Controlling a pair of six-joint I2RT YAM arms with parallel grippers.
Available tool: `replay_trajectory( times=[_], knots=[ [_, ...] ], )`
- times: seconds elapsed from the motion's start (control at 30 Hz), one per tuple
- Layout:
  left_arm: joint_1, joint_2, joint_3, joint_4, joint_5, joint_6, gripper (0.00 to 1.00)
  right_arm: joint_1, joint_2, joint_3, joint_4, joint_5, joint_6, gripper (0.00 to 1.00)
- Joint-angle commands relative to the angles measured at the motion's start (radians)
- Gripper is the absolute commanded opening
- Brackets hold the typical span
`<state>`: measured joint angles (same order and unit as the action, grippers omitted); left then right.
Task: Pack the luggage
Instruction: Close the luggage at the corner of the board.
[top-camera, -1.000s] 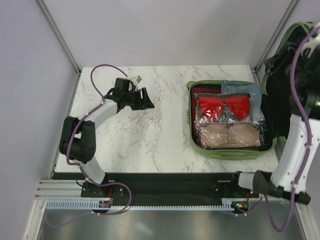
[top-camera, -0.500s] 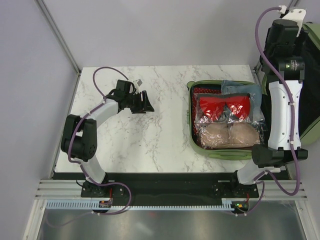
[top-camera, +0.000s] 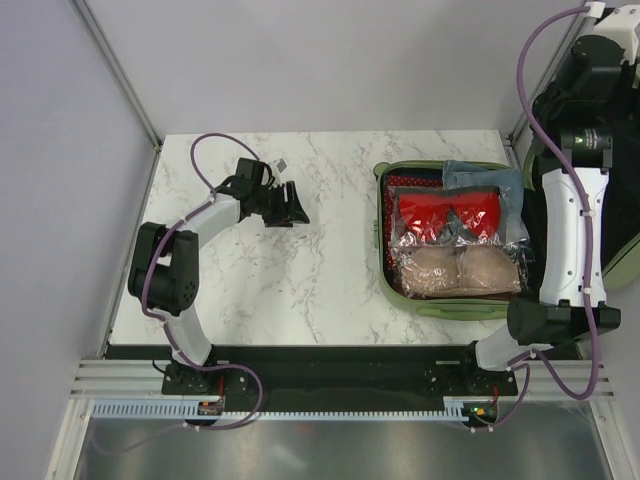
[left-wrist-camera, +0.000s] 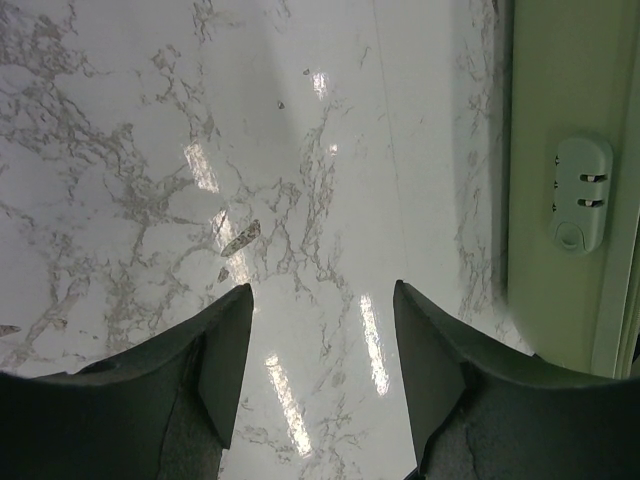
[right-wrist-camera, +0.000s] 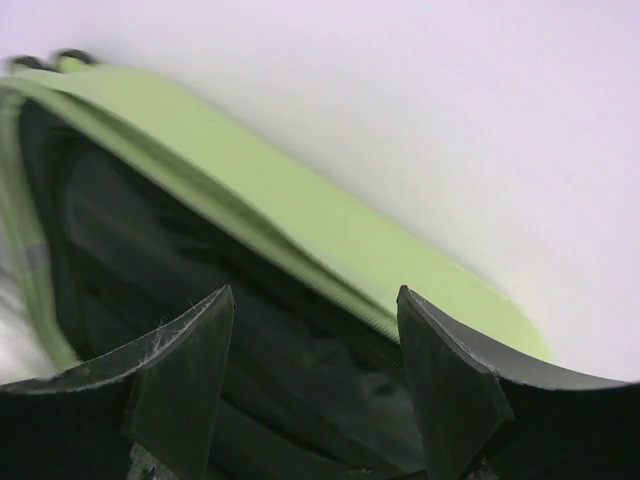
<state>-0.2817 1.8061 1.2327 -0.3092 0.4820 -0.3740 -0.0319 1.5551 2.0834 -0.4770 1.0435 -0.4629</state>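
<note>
The luggage (top-camera: 470, 308) is a sage-green hard-shell suitcase lying open at the table's right. Its base holds a red item in clear plastic (top-camera: 448, 213), a beige item in plastic (top-camera: 458, 270), folded jeans (top-camera: 480, 177) and a red patterned cloth (top-camera: 400, 183). Its lid stands raised at the right, behind my right arm (top-camera: 572, 200). My right gripper (right-wrist-camera: 315, 300) is open and empty, held high facing the lid's green rim (right-wrist-camera: 330, 235) and black lining (right-wrist-camera: 200, 270). My left gripper (top-camera: 295, 212) is open and empty over bare marble, left of the suitcase.
The white marble table (top-camera: 300, 280) carries the suitcase. In the left wrist view the suitcase's green side with a lock (left-wrist-camera: 580, 195) lies to the right of the open fingers (left-wrist-camera: 225, 340). Grey walls and metal posts (top-camera: 115, 70) enclose the table.
My right arm has swung up from the far right to stand tall beside the lid. My left gripper has sunk slightly, still open.
</note>
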Motion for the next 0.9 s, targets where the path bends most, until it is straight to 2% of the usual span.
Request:
replay_trajectory(
  times=[0.0,0.2,0.47,0.57,0.87],
  knots=[
    [-0.002,0.001,0.036,-0.005,0.015,-0.006,0.65,-0.089,0.000,-0.006,0.058,0.006,-0.057,0.74],
    [-0.002,0.004,0.036,-0.005,0.015,-0.008,0.65,-0.201,0.002,-0.028,0.058,-0.040,-0.045,0.74],
    [-0.002,0.006,0.034,-0.005,0.020,-0.006,0.65,-0.206,-0.038,-0.069,-0.044,-0.105,0.062,0.74],
    [-0.002,0.009,0.037,-0.005,0.023,-0.003,0.65,-0.207,-0.055,-0.129,-0.045,-0.105,0.059,0.74],
    [-0.004,0.010,0.037,-0.007,0.030,-0.002,0.65,-0.207,-0.063,-0.131,-0.064,-0.119,0.076,0.71]
  ],
)
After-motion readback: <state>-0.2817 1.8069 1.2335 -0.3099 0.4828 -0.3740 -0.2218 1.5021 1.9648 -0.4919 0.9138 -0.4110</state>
